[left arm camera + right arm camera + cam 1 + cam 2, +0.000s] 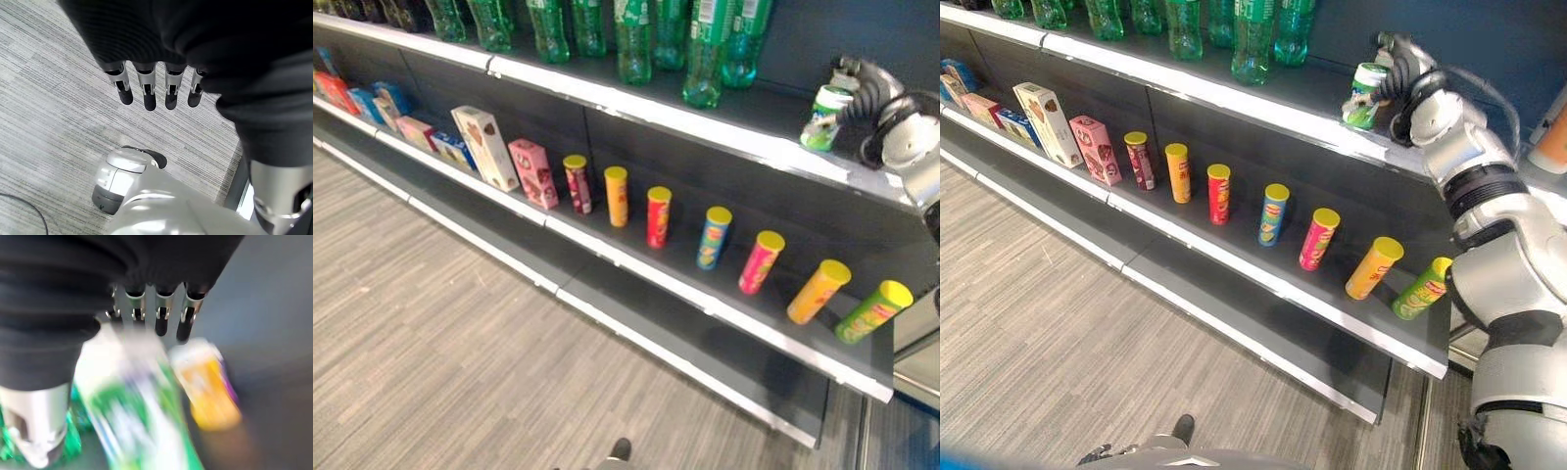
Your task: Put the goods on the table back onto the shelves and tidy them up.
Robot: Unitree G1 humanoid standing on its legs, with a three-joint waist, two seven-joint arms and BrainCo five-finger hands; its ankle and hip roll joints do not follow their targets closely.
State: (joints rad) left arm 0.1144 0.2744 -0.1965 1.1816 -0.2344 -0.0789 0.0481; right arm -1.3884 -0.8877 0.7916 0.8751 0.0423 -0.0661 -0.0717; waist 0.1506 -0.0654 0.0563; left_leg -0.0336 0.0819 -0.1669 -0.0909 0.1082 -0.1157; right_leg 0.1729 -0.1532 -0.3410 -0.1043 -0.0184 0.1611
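My right hand (1398, 70) is up at the right end of the upper shelf (705, 124), opening around a green and white can (1365, 95) that stands near the shelf's front edge. The right wrist view shows the can (132, 406) blurred, between the fingers (161, 318) and the thumb, with an orange container (210, 387) just beyond it. My left hand (146, 93) hangs over the grey floor with relaxed fingers, holding nothing.
Green bottles (636, 39) crowd the upper shelf to the left of the can. On the middle shelf stands a spaced row of chip tubes (658, 217), with boxes (484, 147) further left. The lowest shelf (636, 323) sits just above the floor.
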